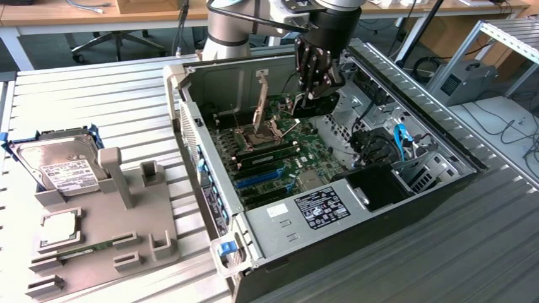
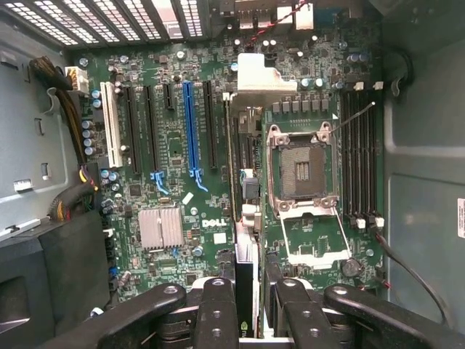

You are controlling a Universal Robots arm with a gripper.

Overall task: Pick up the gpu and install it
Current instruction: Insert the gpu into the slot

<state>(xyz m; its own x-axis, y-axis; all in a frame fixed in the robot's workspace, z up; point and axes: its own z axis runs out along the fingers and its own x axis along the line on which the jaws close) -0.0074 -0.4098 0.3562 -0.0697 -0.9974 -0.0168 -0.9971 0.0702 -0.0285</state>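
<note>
In the exterior view my gripper (image 1: pixel 319 93) hangs inside the open computer case (image 1: pixel 438 183), above the motherboard's far end. It is shut on the gpu (image 1: pixel 315 106), whose black shroud and green board show just below the fingers. A long metal bracket sticks out toward the exterior view's left. In the wrist view the gpu (image 2: pixel 243 280) runs edge-on between my black fingers (image 2: pixel 218 313), clear of the motherboard (image 2: pixel 174 145) underneath. Its edge lies between the expansion slots, with a blue slot (image 2: pixel 190 123) among them, and the open CPU socket (image 2: pixel 301 171).
The case walls, drive cage and cables (image 1: pixel 396 142) close in around the gripper. On the exterior view's left a grey fixture (image 1: pixel 126 214) holds a silver hard drive (image 1: pixel 55 165), a square chip (image 1: pixel 59 228) and a narrow green memory stick (image 1: pixel 84 247). A silver heatsink (image 2: pixel 161 227) sits on the board.
</note>
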